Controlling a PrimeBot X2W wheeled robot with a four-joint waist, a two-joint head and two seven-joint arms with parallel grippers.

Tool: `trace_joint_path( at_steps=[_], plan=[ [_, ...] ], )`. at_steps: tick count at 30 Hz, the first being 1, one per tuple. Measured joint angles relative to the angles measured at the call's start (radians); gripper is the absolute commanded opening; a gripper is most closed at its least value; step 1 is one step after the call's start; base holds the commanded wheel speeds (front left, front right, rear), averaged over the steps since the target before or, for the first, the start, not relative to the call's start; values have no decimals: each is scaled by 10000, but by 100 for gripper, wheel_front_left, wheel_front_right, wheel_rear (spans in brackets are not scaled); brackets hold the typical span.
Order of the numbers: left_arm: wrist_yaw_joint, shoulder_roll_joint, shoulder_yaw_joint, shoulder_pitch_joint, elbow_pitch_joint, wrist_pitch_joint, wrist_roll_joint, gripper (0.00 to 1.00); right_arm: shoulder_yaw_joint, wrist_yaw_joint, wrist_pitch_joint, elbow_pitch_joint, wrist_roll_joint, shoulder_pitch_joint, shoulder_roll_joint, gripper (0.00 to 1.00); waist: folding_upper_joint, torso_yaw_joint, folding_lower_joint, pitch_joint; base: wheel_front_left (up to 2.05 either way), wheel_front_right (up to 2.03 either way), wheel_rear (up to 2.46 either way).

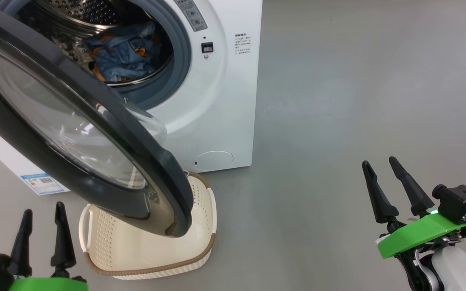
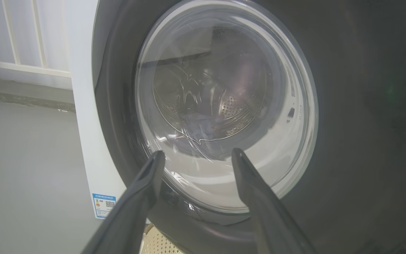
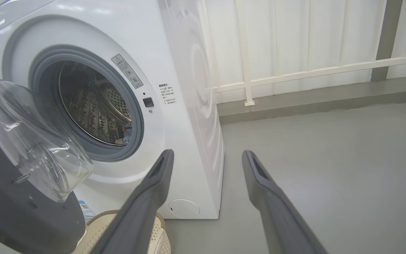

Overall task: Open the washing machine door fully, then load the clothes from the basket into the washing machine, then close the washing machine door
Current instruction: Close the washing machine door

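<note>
The washing machine (image 1: 221, 101) stands with its door (image 1: 75, 133) swung partway out over the basket (image 1: 148, 246). Blue clothes (image 1: 123, 50) with orange print lie inside the steel drum. The cream basket on the floor below the door looks empty where it shows. My left gripper (image 1: 43, 212) is open at the lower left, fingers apart, close to the door's outer face (image 2: 365, 123) and pointing at its glass (image 2: 224, 106). My right gripper (image 1: 380, 165) is open over bare floor, well right of the machine (image 3: 189, 88). In the right wrist view a scrap of blue clothes (image 3: 127, 130) shows in the drum.
Grey floor (image 1: 358, 101) stretches to the right of the machine. A white railing and wall (image 3: 294, 53) run behind it. A blue label sticker (image 1: 43, 182) sits low on the machine's front at the left.
</note>
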Motion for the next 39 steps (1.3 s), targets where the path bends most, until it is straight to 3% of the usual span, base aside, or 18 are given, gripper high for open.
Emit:
trace_joint_path(
  at_steps=[20,21,23,39],
  plan=[
    [0,-140,65,6,-33,-12,153,100,0,0,0,8,-75,-23,-2,100,0,84,-1,-65,0,0,0],
    [0,-140,65,6,-33,-12,153,100,0,0,0,8,-75,-23,-2,75,0,84,-1,-65,0,0,0],
    [0,-138,63,6,-33,-12,153,100,2,0,0,-2,-75,-23,-6,0,0,138,0,-64,0,0,0],
    [0,-169,-38,13,-29,-12,146,100,291,0,0,-1053,-71,-437,-58,0,0,1316,0,-95,0,0,0]
  ],
)
